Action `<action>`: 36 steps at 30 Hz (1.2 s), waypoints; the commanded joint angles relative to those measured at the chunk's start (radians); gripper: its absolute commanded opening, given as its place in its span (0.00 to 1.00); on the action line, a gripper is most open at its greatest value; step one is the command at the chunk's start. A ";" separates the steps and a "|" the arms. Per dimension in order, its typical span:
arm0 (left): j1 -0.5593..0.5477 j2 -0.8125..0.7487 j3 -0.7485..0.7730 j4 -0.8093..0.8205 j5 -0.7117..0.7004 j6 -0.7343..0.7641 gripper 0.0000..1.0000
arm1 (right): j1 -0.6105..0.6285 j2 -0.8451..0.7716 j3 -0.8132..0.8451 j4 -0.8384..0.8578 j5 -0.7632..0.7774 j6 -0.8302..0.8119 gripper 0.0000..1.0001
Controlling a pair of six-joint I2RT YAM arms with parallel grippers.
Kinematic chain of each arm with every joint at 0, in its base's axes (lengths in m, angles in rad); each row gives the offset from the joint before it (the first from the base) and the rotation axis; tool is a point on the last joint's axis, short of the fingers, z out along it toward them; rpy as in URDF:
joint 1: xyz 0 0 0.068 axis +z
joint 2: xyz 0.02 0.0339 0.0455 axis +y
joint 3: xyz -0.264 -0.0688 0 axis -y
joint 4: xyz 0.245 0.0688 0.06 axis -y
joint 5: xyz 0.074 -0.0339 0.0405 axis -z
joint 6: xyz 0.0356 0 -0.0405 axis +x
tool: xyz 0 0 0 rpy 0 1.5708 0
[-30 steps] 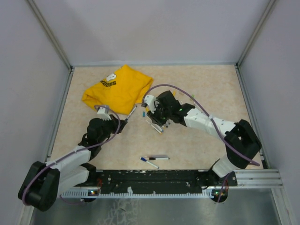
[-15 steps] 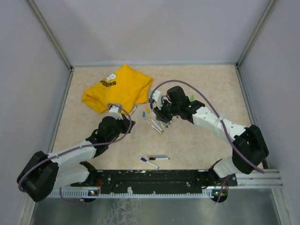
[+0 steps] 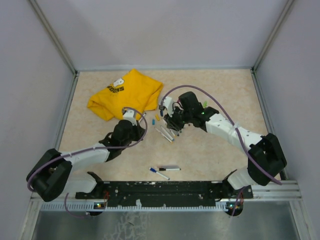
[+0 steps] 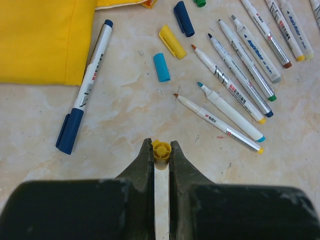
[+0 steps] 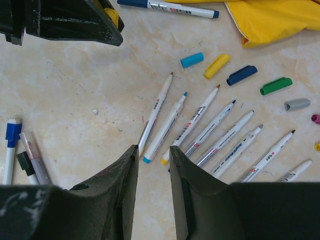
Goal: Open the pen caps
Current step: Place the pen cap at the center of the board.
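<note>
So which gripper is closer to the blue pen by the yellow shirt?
Left. The left gripper is just beside the blue pen; the right gripper hangs over the row of uncapped pens.

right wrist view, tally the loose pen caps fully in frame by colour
light blue cap: 1
yellow cap: 1
dark blue cap: 1
green cap: 1
grey cap: 1
total: 5
</note>
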 commanded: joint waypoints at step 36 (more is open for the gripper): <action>0.055 0.437 0.448 -0.331 -0.015 0.019 0.08 | -0.017 -0.030 -0.002 0.001 -0.042 -0.013 0.31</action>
